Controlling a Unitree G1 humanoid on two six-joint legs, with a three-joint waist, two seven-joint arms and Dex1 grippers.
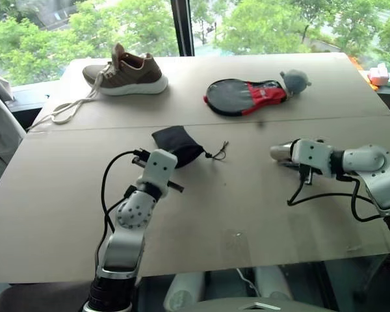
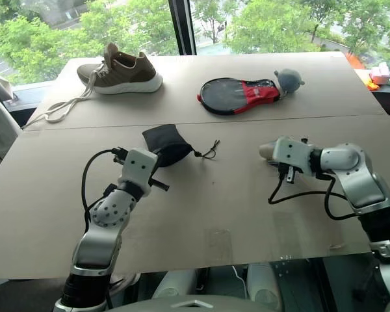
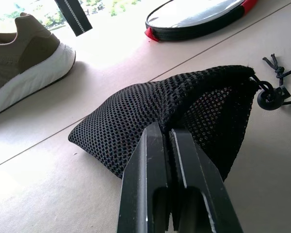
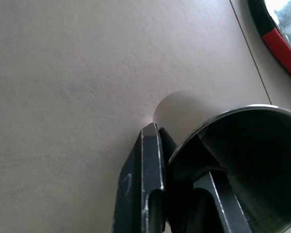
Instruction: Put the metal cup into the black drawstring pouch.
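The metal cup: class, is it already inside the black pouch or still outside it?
Outside. The metal cup has its rim between the right claw's closing fingers, over bare table, apart from the black pouch.

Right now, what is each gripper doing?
Left gripper: shut on the black drawstring pouch.
Right gripper: closing on the rim of the metal cup.

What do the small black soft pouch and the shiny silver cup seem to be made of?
The small black soft pouch looks like open mesh fabric, matte: its weave holes show. The shiny silver cup looks like polished metal, probably steel: its thin rim gleams.
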